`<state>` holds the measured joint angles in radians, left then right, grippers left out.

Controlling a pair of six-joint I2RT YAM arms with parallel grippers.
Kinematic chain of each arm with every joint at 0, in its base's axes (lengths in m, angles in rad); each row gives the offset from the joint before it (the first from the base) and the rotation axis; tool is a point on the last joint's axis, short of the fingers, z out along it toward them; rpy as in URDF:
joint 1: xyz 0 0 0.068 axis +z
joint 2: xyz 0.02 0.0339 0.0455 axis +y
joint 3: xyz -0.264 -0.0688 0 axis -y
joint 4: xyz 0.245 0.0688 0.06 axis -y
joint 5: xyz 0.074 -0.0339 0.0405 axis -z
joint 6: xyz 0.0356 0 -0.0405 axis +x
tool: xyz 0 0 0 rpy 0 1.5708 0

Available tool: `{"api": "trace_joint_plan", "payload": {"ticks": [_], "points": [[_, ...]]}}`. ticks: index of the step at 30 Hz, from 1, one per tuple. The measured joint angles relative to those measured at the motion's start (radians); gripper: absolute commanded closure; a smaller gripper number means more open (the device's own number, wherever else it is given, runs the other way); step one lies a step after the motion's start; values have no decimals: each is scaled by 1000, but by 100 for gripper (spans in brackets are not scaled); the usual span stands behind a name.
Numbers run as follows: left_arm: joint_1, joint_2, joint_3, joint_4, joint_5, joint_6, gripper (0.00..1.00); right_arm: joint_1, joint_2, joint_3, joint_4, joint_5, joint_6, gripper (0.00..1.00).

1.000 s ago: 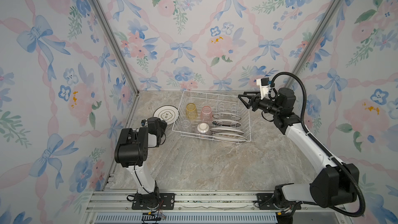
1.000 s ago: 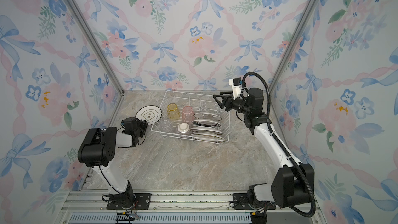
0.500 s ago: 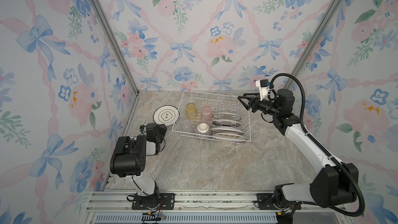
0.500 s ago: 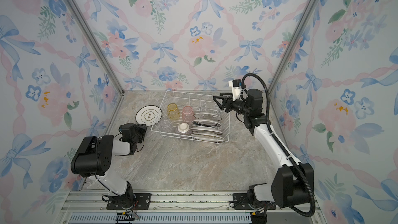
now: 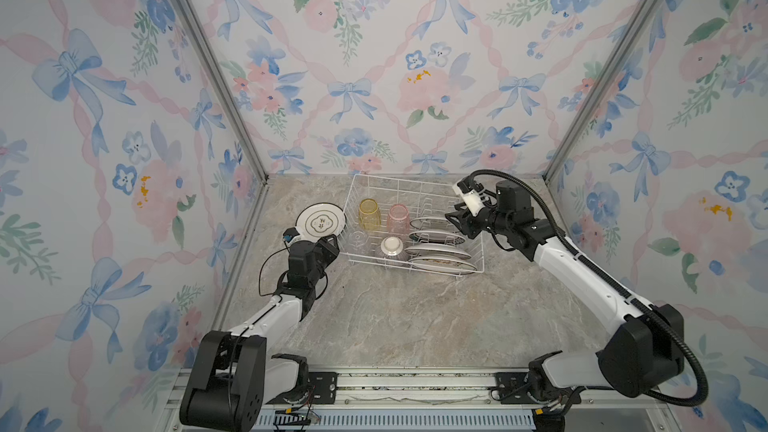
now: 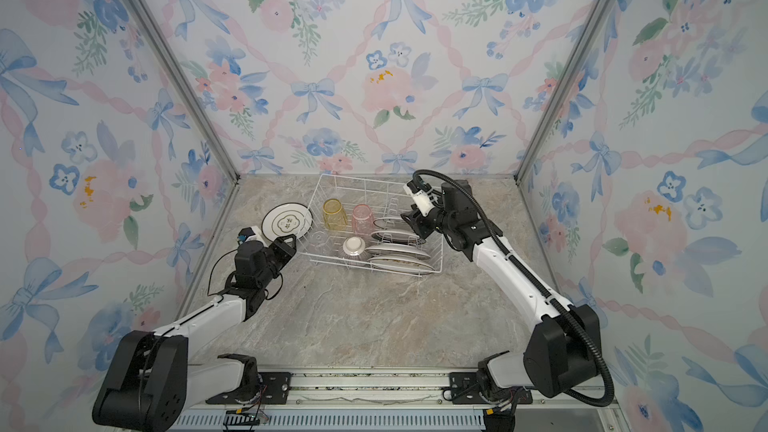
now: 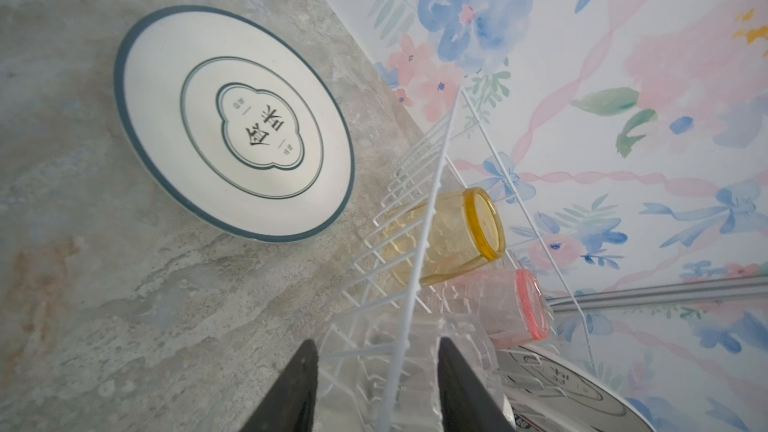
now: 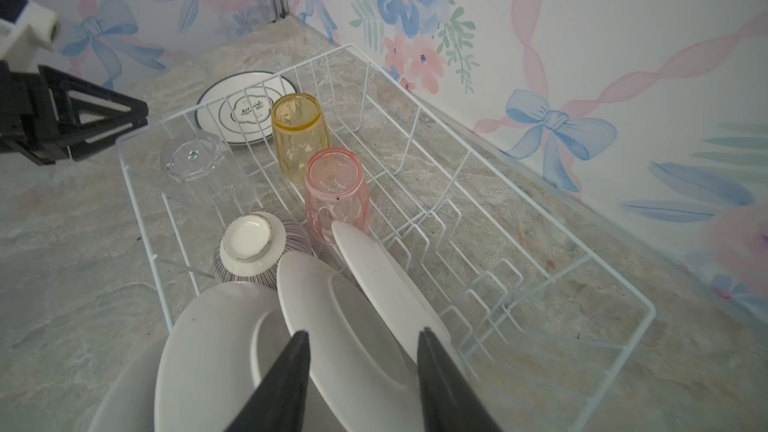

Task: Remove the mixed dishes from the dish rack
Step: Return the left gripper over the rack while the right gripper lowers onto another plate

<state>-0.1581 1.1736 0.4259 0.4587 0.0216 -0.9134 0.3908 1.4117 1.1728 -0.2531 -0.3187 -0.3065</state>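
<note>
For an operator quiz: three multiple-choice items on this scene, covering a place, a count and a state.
1. Against the dish rack, the green-rimmed plate lies: A inside; B on the table beside it; C on top.
2. How many plates stand in the rack? A two; B four; C six.
3. The ribbed bowl sits: A base up; B mouth up; C sideways.
1B, flat outside the wires; 2B, four lean in the slots; 3A, its foot ring faces up.

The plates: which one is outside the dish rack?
The green-rimmed plate lying flat on the table, left of the dish rack; the other four plates lean in its slots.
</note>
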Motion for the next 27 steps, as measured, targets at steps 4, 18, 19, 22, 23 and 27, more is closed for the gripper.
{"api": "trace_joint_plan", "payload": {"ticks": [4, 18, 19, 22, 23, 27], "points": [[-26, -64, 92, -109, -17, 113, 50, 68, 51, 18, -53, 112, -101, 55], [-26, -84, 190, -222, 13, 265, 49, 117, 179, 142, -104, 347, -223, 61], [-26, -84, 190, -224, 14, 268, 49, 117, 189, 155, -111, 350, -226, 61], [-26, -84, 193, -230, 22, 279, 49, 117, 211, 178, -130, 357, -230, 61], [-26, -84, 194, -230, 24, 283, 49, 117, 215, 180, -138, 357, -231, 61], [-26, -83, 201, -230, 30, 286, 49, 122, 216, 181, -150, 357, -233, 61]]}}
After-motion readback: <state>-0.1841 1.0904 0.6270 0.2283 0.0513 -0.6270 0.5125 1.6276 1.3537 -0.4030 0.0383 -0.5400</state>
